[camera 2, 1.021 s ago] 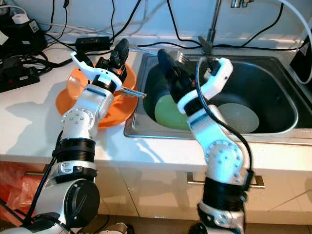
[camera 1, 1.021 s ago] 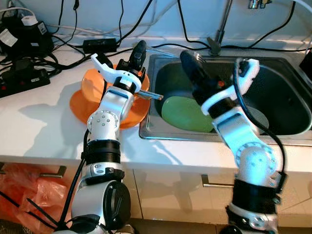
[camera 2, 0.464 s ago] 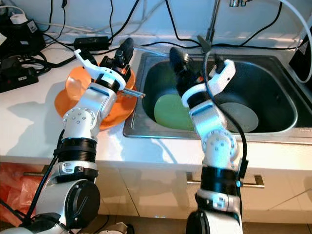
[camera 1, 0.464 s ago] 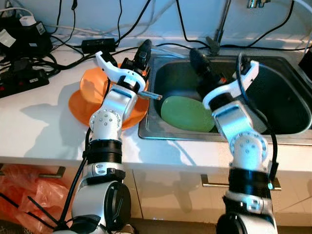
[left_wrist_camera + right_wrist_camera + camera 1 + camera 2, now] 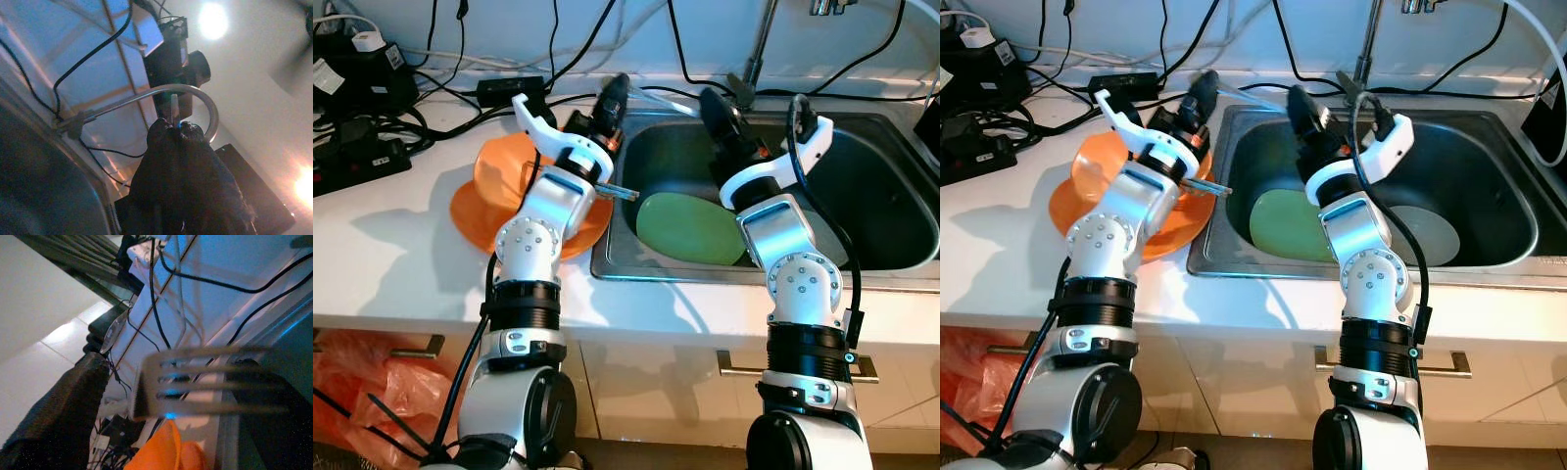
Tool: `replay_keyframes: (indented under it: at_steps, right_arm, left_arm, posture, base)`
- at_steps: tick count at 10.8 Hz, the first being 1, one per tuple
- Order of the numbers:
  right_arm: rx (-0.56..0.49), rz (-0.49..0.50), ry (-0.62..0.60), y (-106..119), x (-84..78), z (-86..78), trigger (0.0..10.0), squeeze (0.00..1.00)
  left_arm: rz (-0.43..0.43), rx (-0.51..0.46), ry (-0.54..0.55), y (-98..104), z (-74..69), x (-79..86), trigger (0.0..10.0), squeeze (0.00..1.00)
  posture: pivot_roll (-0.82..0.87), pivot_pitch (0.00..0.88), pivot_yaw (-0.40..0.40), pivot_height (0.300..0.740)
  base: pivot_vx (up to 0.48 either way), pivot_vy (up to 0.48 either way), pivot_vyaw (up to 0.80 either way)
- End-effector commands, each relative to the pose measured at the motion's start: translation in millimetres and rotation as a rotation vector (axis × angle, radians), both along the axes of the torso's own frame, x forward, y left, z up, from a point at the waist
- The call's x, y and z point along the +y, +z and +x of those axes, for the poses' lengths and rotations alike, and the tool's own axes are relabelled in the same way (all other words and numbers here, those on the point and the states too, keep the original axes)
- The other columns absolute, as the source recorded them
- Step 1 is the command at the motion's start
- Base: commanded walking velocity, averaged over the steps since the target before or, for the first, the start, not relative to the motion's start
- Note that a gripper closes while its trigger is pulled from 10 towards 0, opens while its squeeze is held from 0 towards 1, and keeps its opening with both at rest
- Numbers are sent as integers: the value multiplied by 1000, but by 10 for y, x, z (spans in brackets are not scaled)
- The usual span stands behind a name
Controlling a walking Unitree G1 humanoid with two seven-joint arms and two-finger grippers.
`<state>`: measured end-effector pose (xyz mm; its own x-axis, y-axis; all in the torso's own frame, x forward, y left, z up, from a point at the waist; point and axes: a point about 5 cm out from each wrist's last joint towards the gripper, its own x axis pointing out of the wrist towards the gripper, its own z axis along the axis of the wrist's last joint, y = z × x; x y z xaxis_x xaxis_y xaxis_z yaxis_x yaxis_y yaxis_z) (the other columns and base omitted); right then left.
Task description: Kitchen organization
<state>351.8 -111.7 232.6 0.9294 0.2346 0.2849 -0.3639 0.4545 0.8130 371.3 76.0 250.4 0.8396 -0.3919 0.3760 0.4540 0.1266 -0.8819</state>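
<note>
While no writing can be read on anything, the left eye view lays out a white counter (image 5: 401,264) with a steel sink (image 5: 891,157) set in it. An orange plate (image 5: 475,220) lies on the counter just left of the sink, with an orange bowl (image 5: 499,166) on it. A green plate (image 5: 690,227) lies in the sink's near left part, beside a grey plate (image 5: 837,240). The left arm reaches up and forward over the orange plate, its gripper (image 5: 610,98) raised at the sink's back left corner, fingers pressed together on a thin clear stick (image 5: 641,95) that juts toward the sink. The right arm rises from the counter edge and bends back over the sink, its gripper (image 5: 717,110) pointing up and left near the tap post (image 5: 759,49). Black cables (image 5: 431,73) and a power strip (image 5: 352,157) crowd the counter's back left.

From the right eye view, the same two grippers stand near each other, the left gripper (image 5: 1203,90) over the sink's rim, the right gripper (image 5: 1301,106) above the basin.

Through the left wrist view, the dark fingers (image 5: 186,176) meet around the pale stick (image 5: 174,110), with a curved tap (image 5: 161,95) behind.

Through the right wrist view, a metal fork (image 5: 195,389) lies across the frame, between the open fingers, tines toward one finger (image 5: 58,421); the orange bowl (image 5: 166,453) shows beyond.
</note>
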Motion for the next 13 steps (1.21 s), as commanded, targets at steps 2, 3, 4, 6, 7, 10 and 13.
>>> replay_keyframes:
  at_steps: [2, 3, 4, 6, 7, 10, 13]
  right_arm:
    - [-32, 62, 7, 134, 70, 32, 0, 0]
    - [-29, 70, 0, 133, 62, 38, 0, 0]
    - [-21, 80, -11, 129, 46, 53, 0, 0]
    - [-12, 105, -18, 140, 31, 69, 0, 0]
    - [-12, 115, -19, 159, 31, 76, 0, 0]
    - [-8, 119, -29, 185, 9, 89, 0, 0]
    - [-6, 120, -37, 191, -11, 100, 0, 0]
  left_arm:
    - [-136, 73, -119, -141, -182, -484, 0, 0]
    - [-135, 75, -120, -143, -187, -487, 0, 0]
    - [-133, 82, -118, -160, -187, -483, 0, 0]
    - [-129, 82, -113, -159, -175, -461, 0, 0]
    - [-125, 82, -111, -158, -172, -455, 0, 0]
    - [-101, 87, -109, -165, -170, -468, 0, 0]
    - [-34, 108, -102, -220, -169, -510, 10000, 0]
  posture:
    - [30, 71, 45, 740]
    - [30, 71, 45, 740]
    - [31, 69, 46, 740]
    - [32, 67, 47, 740]
    - [32, 64, 48, 740]
    - [30, 60, 45, 740]
    - [29, 59, 45, 740]
  base:
    - [0, 0, 0]
    - [0, 0, 0]
    - [0, 0, 0]
    - [0, 0, 0]
    - [0, 0, 0]
    - [0, 0, 0]
    - [0, 0, 0]
